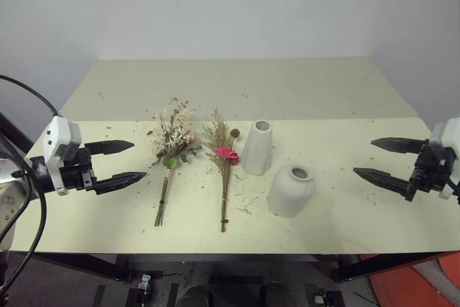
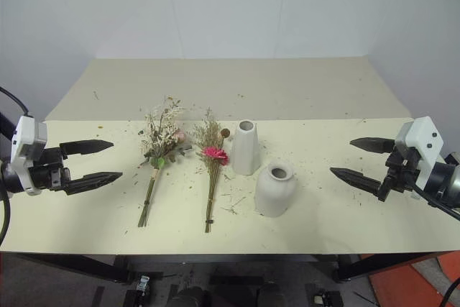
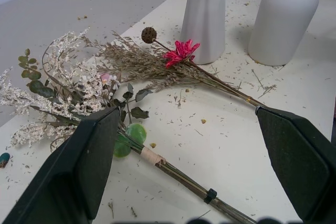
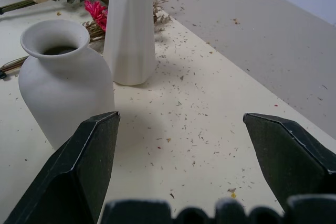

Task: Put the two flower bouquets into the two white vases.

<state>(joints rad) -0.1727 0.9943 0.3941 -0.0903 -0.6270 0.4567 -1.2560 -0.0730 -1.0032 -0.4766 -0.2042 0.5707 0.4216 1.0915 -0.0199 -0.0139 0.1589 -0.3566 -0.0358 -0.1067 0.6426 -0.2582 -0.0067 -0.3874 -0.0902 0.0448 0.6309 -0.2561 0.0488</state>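
Both hands are spread and empty. The cream bouquet (image 1: pixel 171 150) and the daisy bouquet (image 1: pixel 223 170) lie just ahead of your left hand (image 1: pixel 128 161), the vases (image 1: pixel 257 147) beyond. Dried and brittle, I judge: pinch the bound stems softly.

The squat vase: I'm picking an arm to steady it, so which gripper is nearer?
Right. The right gripper hangs open just beyond the squat vase; the left gripper sits across both bouquets, much farther.
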